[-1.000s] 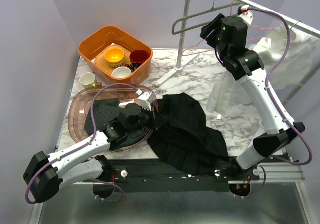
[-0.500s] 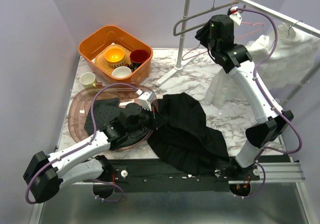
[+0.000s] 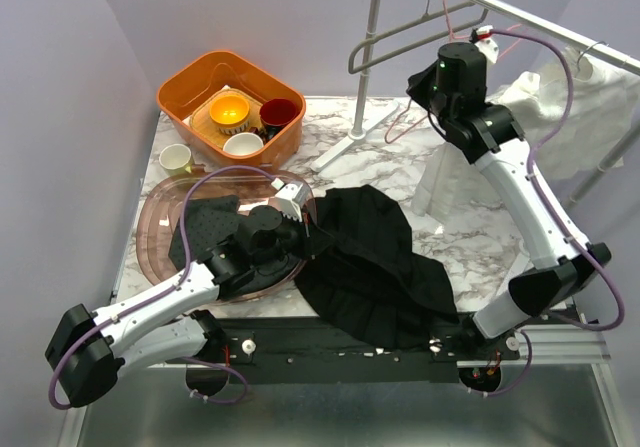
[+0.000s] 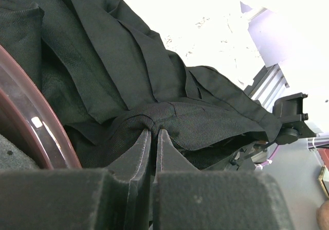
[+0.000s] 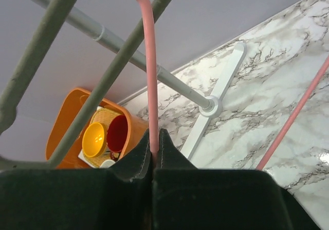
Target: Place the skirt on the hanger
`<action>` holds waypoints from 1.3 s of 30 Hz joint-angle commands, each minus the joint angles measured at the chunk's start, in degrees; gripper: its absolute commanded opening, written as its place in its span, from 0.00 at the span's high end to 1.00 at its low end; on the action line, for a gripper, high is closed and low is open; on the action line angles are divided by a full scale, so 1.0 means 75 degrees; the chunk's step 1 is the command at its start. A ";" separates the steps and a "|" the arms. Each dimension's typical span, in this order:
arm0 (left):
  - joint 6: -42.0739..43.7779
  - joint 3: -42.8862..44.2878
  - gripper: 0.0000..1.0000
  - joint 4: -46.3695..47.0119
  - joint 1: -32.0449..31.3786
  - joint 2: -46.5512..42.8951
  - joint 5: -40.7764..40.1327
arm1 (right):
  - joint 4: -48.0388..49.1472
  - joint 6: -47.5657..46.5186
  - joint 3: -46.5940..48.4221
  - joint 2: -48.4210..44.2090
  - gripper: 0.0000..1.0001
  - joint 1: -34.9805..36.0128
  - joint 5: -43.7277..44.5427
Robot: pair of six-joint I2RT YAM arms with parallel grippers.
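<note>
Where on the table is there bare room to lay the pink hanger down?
The table is bare between the rack foot, the white garment and the skirt, and again right of the skirt. The left side is crowded: basket, cup, tray.

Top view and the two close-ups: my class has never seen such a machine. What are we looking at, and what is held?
Two white robot arms are bolted at the near edge of a marble table. The top view looks down from above and behind them; the other two come from cameras on the wrists, looking along each arm's fingers. The left gripper is shut on a fold of the black skirt, which lies on the table. The right gripper is shut on the pink hanger, up by the clothes rail. Also there: an orange tub of cups and a white garment on the rail.
</note>
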 commanded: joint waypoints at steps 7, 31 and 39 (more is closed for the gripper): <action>0.0287 0.0488 0.81 -0.0193 0.0064 -0.0115 -0.0134 | 0.1032 -0.0544 -0.1299 -0.2121 0.99 -0.0021 -0.0905; 0.3496 0.1893 0.21 -0.2230 0.0533 -0.1181 -0.0170 | 0.0870 -0.3461 -0.3805 -0.4874 0.99 -0.0009 -0.7526; 0.6879 0.2573 0.10 -0.2478 0.0545 -0.1861 0.0321 | -0.0852 -0.6328 -0.4557 -0.6223 0.99 -0.0021 -0.9083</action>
